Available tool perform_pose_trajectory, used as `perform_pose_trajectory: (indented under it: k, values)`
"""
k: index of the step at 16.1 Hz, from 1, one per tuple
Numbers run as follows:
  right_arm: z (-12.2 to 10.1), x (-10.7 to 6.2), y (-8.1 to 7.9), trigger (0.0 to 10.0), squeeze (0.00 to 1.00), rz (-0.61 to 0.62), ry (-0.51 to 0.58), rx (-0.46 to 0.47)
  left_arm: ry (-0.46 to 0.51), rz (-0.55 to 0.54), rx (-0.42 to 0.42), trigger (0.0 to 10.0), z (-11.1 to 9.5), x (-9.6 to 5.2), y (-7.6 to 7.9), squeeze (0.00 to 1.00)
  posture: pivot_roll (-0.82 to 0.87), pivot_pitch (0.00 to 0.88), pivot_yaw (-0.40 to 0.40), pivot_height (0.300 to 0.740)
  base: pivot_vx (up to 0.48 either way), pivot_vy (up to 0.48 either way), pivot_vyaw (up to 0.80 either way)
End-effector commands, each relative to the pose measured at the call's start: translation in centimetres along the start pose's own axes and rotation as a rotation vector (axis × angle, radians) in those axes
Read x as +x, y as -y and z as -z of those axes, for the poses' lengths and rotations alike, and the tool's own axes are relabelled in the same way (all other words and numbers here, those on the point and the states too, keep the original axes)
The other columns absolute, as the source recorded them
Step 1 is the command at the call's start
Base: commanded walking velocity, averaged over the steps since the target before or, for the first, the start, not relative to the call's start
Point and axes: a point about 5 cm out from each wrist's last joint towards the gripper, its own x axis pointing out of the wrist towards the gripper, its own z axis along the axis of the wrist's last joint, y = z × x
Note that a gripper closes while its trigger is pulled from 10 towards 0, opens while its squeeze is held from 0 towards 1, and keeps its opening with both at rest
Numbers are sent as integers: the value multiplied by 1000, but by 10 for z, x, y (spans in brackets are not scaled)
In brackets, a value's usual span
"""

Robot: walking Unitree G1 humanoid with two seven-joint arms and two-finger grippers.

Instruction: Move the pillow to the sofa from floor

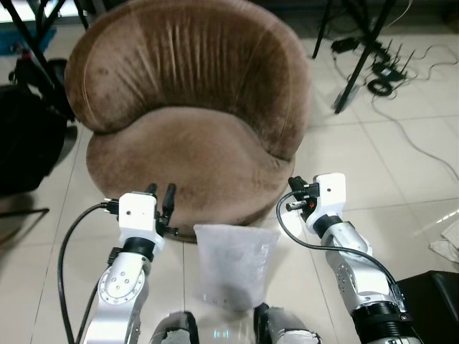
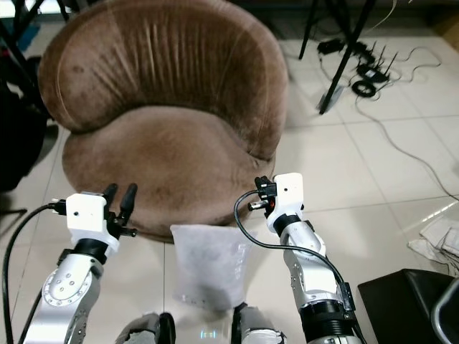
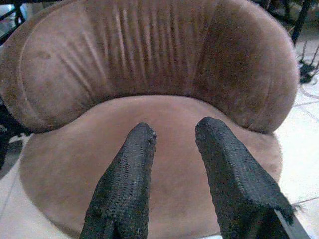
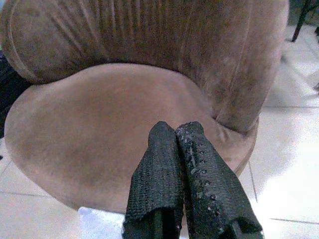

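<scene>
On the tiled floor [image 1: 401, 186], against the brown round sofa [image 1: 193, 136] base, white pillow [image 1: 233, 265] sits between both arms. Left gripper [image 1: 161, 192] jaws spread, empty; right gripper [image 4: 177, 132] jaws pressed together, both before the seat.

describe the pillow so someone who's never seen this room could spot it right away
Find the big round brown sofa on the tiled floor. Just in front of its base, between the robot's two arms, lies the pillow. It is the one pale, whitish, soft rectangle there, lighter than the brown upholstery.
</scene>
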Motion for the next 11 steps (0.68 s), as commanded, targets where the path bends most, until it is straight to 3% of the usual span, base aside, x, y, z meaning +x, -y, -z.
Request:
perform_pose_trajectory:
  k: [1,4,11]
  values:
    - [4,-2,-1,10000,0,-6,-22,14,-7,-14,6,10000,1,-4,-3,0,25,217,-33,675,0,0,0]
    - [5,-4,-2,10000,0,-3,-24,17,-7,-16,13,10000,0,-6,-5,0,28,228,-27,655,0,0,0]
    - [4,-5,-1,10000,0,11,-13,31,-7,-18,21,10000,-1,-3,-9,0,24,244,-19,655,0,0,0]
